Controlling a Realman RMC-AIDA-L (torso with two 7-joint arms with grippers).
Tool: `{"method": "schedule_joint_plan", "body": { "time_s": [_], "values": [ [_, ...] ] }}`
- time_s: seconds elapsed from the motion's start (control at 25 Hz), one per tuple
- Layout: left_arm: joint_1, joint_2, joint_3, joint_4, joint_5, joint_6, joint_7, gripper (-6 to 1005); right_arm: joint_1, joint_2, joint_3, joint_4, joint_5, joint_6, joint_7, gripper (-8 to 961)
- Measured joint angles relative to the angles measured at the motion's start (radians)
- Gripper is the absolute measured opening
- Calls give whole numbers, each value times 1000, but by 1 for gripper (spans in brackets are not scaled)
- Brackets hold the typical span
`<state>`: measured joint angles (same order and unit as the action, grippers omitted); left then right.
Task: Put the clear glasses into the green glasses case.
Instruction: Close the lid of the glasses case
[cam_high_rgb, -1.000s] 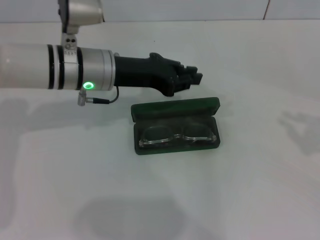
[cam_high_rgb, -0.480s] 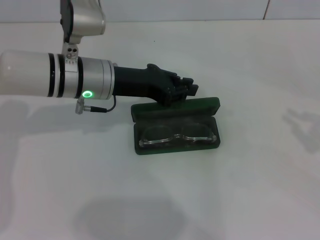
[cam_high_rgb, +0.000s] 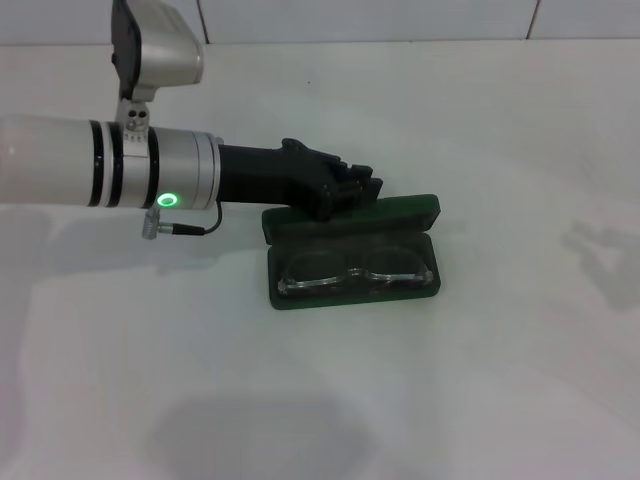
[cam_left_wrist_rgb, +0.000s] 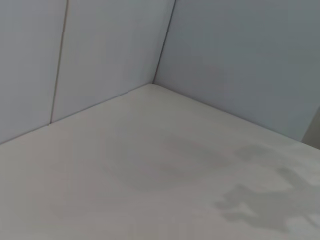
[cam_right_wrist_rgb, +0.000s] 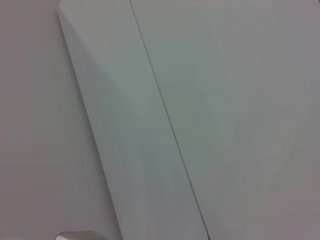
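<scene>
Judging the clear glasses (cam_high_rgb: 352, 271) already seated in the open green glasses case (cam_high_rgb: 352, 262) mid-table (cam_high_rgb: 520, 380), we took lid-closing as next. The left gripper (cam_high_rgb: 362, 184) hovered over the lid's far edge; its jaws were nearly closed, and the right gripper was out of view.

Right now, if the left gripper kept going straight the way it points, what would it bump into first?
Probably the raised lid of the green glasses case. The left gripper points along its back edge, just above it. Depth is hard to judge, so it might pass over. The clear glasses lie lower, inside.
</scene>
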<state>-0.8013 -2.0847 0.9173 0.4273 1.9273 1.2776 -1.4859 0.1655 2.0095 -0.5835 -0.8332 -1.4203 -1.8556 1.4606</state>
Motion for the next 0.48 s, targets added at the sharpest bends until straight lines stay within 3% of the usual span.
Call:
{"method": "schedule_joint_plan", "body": {
  "time_s": [0.48],
  "values": [
    [1, -1, 16, -5, 1, 0, 1, 186, 6, 0, -9, 32, -1, 0, -17, 177]
  ]
}}
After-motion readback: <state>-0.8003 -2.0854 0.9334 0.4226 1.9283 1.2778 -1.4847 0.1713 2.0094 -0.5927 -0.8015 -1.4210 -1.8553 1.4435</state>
